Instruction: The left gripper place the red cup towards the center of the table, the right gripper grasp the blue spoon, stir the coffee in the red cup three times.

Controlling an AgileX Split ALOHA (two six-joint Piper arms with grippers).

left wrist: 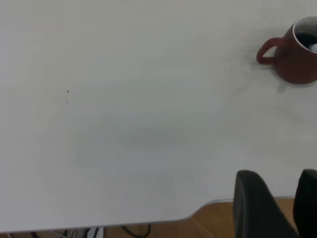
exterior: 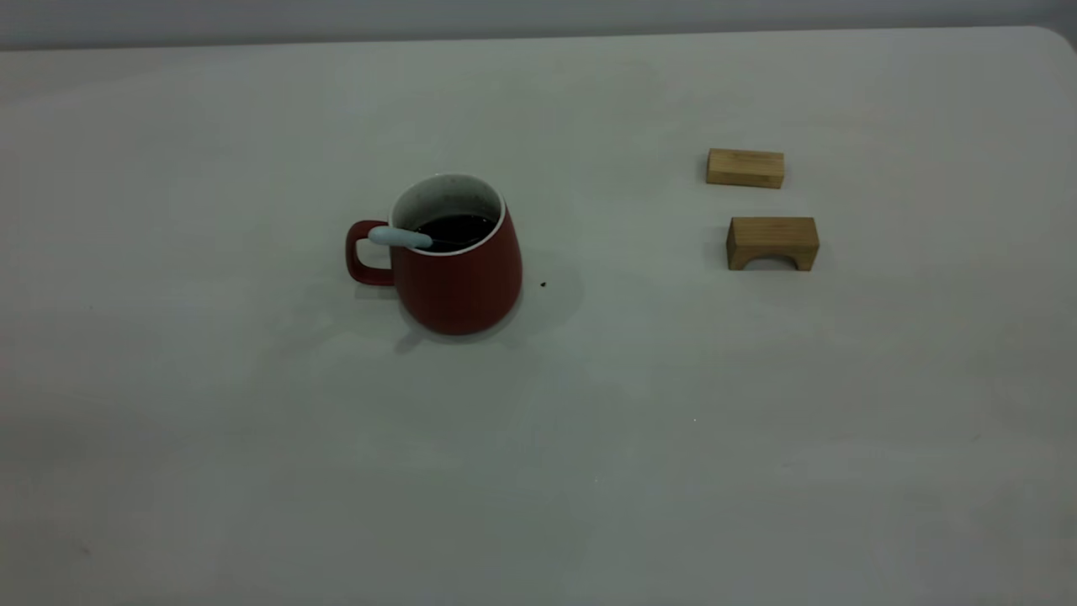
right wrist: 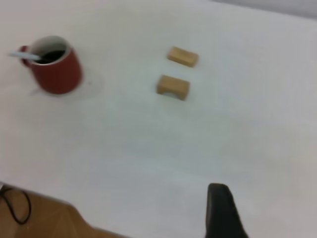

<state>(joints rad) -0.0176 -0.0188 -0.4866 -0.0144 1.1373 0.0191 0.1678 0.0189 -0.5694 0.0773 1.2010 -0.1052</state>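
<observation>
The red cup (exterior: 458, 282) stands upright on the table (exterior: 589, 438), left of the middle, with its handle to the left. Dark coffee (exterior: 454, 227) fills it. The blue spoon (exterior: 400, 237) rests inside, its pale handle leaning over the rim above the cup's handle. Neither arm shows in the exterior view. In the left wrist view my left gripper (left wrist: 277, 174) hangs open and holds nothing near the table's edge, far from the red cup (left wrist: 297, 62). In the right wrist view a dark part of my right gripper (right wrist: 221, 206) shows, well away from the red cup (right wrist: 57, 72) and the blue spoon (right wrist: 24, 56).
Two wooden blocks lie at the right of the table: a flat one (exterior: 745, 167) farther back and an arch-shaped one (exterior: 772, 242) in front of it. A tiny dark speck (exterior: 543, 284) sits beside the cup. Brown floor (left wrist: 218, 220) shows past the table's edge.
</observation>
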